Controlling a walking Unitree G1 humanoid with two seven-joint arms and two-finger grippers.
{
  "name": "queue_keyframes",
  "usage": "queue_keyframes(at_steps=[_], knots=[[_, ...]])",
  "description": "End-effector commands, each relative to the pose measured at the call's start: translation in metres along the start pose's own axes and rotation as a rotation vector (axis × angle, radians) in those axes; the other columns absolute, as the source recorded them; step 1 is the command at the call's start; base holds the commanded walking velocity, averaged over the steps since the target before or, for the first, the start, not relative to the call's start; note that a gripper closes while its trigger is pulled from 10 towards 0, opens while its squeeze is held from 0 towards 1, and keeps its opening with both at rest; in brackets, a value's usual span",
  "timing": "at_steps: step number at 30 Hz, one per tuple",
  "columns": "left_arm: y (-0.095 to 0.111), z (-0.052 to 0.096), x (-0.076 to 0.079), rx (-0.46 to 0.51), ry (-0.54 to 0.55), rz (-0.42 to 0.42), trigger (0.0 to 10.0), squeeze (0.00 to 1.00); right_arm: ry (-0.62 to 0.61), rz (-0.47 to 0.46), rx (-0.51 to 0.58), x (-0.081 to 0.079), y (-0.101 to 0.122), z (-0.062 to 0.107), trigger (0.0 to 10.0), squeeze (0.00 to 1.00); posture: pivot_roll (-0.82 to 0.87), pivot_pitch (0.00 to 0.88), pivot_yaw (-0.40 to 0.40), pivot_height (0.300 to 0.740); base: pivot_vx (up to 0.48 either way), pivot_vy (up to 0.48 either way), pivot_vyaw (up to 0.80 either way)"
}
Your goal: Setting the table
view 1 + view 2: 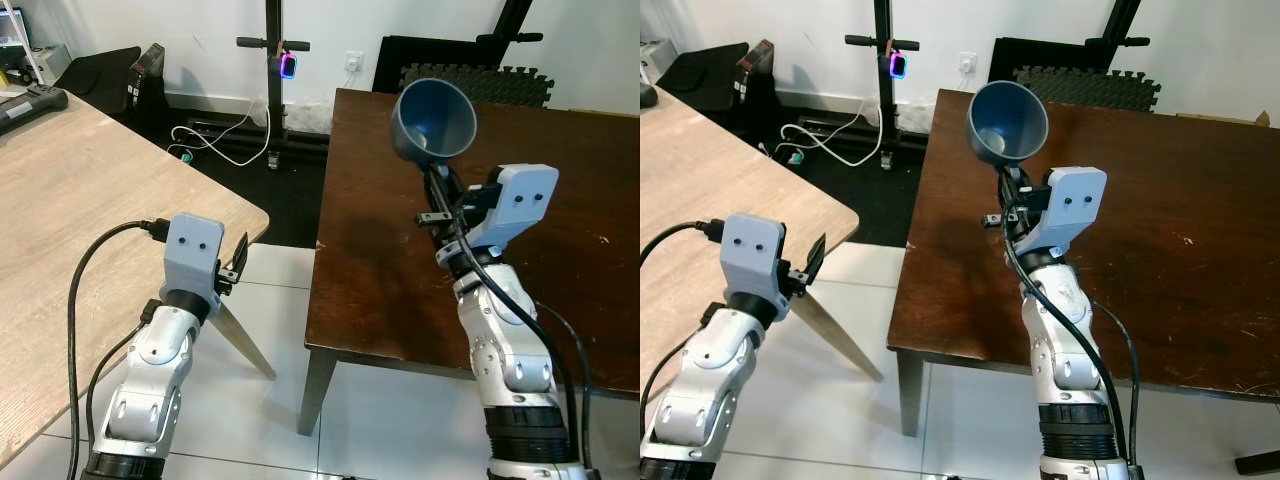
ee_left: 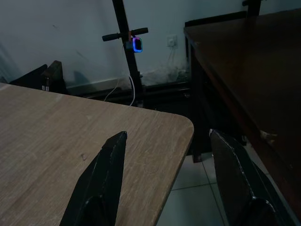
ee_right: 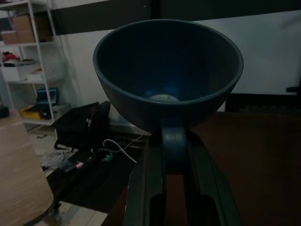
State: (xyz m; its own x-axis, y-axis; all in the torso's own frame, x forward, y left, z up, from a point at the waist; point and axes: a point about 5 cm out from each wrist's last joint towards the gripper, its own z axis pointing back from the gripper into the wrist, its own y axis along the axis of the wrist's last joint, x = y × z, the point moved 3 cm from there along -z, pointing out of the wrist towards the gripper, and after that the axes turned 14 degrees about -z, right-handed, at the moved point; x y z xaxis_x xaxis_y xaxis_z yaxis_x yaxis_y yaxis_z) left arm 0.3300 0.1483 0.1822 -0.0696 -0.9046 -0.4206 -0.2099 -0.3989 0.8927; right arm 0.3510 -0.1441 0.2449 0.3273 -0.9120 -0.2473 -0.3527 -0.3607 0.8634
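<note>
Right gripper: raised above the dark table, jaws clenched on the rim of the blue bowl.
Blue bowl: held in the air over the dark table, clear of its surface; tilted, mouth turned toward the head camera; inside looks bare, with a pale glint at the bottom in the right wrist view.
Left gripper: held low, at the edge of the light wooden table, just short of its rounded corner; jaws released and spread, grasping nothing.
Dark table: brown top, on the robot's right; scuffs and small pale marks on the surface.
Light wooden table: on the robot's left; a slanted leg shows under the corner.
Floor: white tiles between the tables.
Background: black upright stand against the white wall, carrying a small glowing blue-pink light; white cable loose on the floor near its foot; black foam mats leaning on the wall behind the dark table.
</note>
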Motion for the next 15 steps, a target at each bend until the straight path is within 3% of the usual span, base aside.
queue_keyframes(at_steps=[1, 6, 8, 12, 15], knots=[[-0.006, 0.002, 0.004, -0.017, -0.014, 0.007, 10.0, 0.00, 0.004, 0.014, -0.042, 0.001, -0.009, 0.004, 10.0, 0.00, 0.10, 0.080, 0.056, 0.740, 0.000, 0.000, 0.00], [-0.006, 0.002, 0.004, -0.018, -0.014, 0.007, 10.0, 0.00, -0.040, 0.084, -0.195, 0.011, -0.039, 0.012, 10.0, 0.00, 0.10, 0.080, 0.056, 0.740, 0.000, 0.000, 0.00], [-0.006, 0.002, 0.004, -0.018, -0.014, 0.007, 10.0, 0.00, -0.040, 0.084, -0.195, 0.011, -0.039, 0.012, 10.0, 0.00, 0.10, 0.080, 0.056, 0.740, 0.000, 0.000, 0.00], [-0.006, 0.003, 0.003, -0.019, -0.013, 0.006, 10.0, 0.00, 0.071, 0.046, -0.185, -0.007, -0.038, 0.014, 10.0, 0.00, 0.10, 0.081, 0.057, 0.740, 0.000, 0.000, 0.00], [-0.006, 0.002, 0.003, -0.019, -0.011, 0.006, 10.0, 0.00, 0.063, 0.034, -0.162, -0.007, -0.033, 0.011, 10.0, 0.00, 0.08, 0.085, 0.049, 0.740, 0.000, 0.000, 0.00]])
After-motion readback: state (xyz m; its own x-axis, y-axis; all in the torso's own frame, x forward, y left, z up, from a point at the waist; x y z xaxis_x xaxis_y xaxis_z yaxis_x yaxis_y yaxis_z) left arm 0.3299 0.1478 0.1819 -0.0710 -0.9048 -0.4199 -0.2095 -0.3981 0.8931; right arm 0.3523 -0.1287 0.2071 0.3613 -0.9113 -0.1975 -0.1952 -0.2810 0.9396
